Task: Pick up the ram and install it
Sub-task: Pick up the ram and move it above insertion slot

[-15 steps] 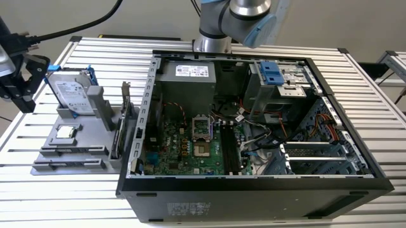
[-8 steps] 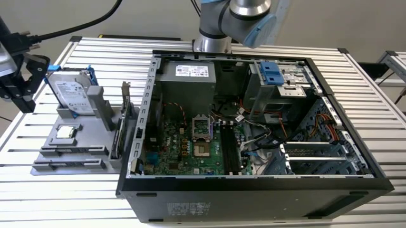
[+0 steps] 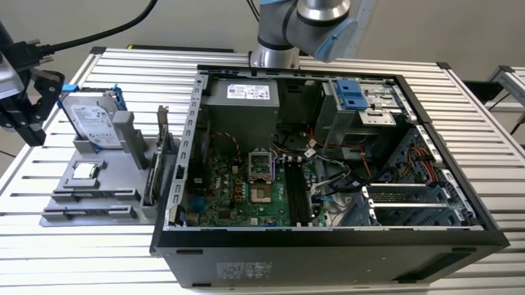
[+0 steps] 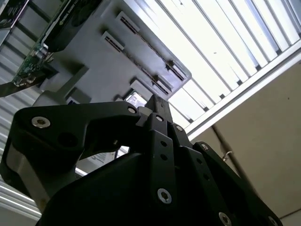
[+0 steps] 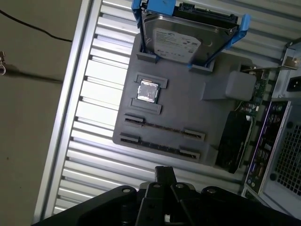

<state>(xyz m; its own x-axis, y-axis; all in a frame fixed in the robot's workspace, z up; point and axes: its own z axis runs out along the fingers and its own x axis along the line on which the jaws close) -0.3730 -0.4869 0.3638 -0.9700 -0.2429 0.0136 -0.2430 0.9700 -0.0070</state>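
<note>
Your gripper [image 3: 33, 132] hangs over the low rows of the grey fixture [image 3: 107, 184] on the exterior view's left. From there the way across the fixture's low rows is open; the ram [image 5: 163, 128] lies edge-up in its slot with free air above it. Mind the hard drive [image 3: 88, 121], which stands tall near the gripper, and the expansion card [image 3: 161, 153], upright along the fixture's side facing the computer case [image 3: 328, 258]. Inside the case, the memory slots [image 3: 299, 193] are open from above, with loose cables [image 3: 332, 178] crowding just beside them on the exterior view's right
</note>
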